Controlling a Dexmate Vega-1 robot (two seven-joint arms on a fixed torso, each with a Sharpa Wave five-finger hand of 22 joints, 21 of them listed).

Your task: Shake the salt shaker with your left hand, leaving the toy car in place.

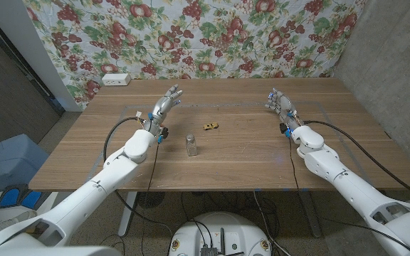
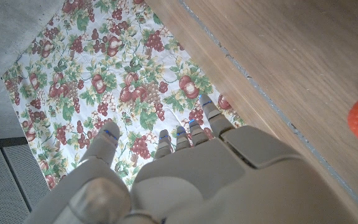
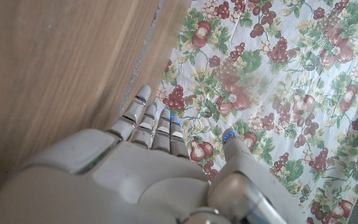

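One salt shaker point(image 1: 190, 144) stands upright near the middle of the wooden table point(image 1: 248, 160), a small clear jar with a silver cap. One toy car point(image 1: 210, 126), small and yellowish, lies just beyond the shaker and a little toward the robot's right, apart from it.

The left hand point(image 1: 164, 105) is off to the left of the shaker and farther back, well apart from it, fingers spread and holding nothing. In the left wrist view the same hand point(image 2: 185, 168) shows its fingers point(image 2: 211, 115) reaching out loosely toward the flowered cloth point(image 2: 104, 81), nothing between them.

The right hand point(image 1: 280, 105) is far to the right of the shaker, beyond the toy car, also with fingers apart and empty. The right wrist view shows that hand point(image 3: 148, 168) with straight, released fingers point(image 3: 140, 102).

One white box point(image 1: 116, 80) sits at the table's far left corner, well away from the shaker, against the flowered cloth.
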